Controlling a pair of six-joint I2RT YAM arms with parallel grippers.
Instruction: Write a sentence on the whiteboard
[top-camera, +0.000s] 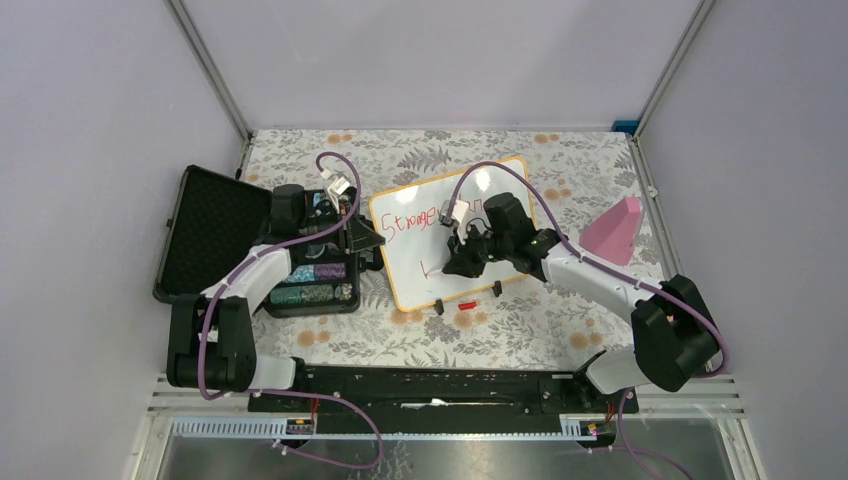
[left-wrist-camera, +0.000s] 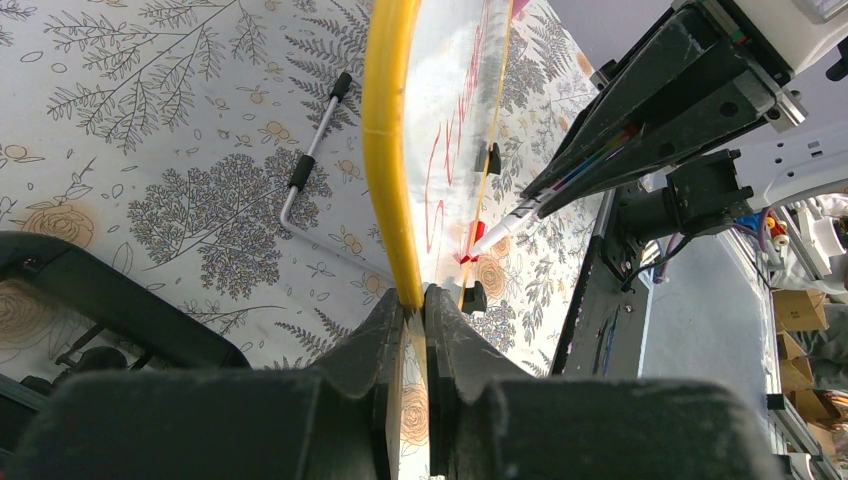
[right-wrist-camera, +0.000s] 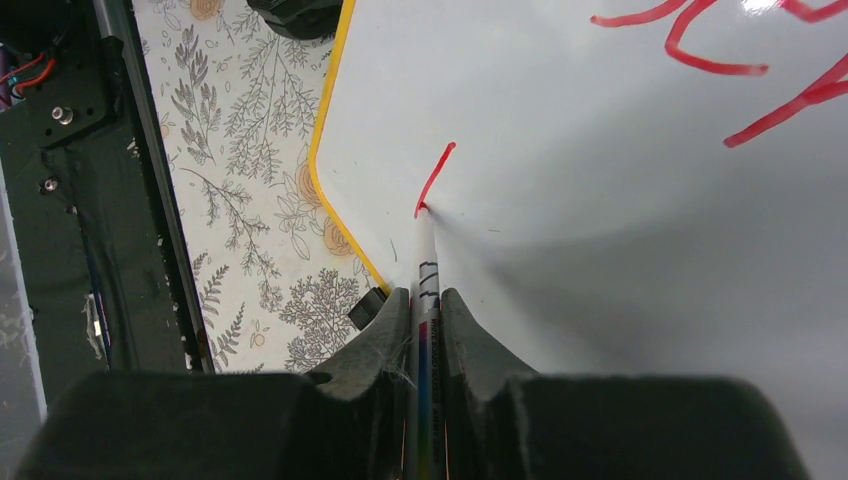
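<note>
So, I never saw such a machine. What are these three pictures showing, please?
Two robot arms are bolted to a table. One picture looks down from above; the other two come from cameras on each wrist. The left fingers pinch the edge of a whiteboard to steady it. The right fingers hold a marker whose tip touches the board, drawing a red stroke under red writing. Also on the table: an open black case, a pink wedge-shaped object and a small red cap.

Whiteboard (top-camera: 455, 235) right of case (top-camera: 250, 245)
</note>
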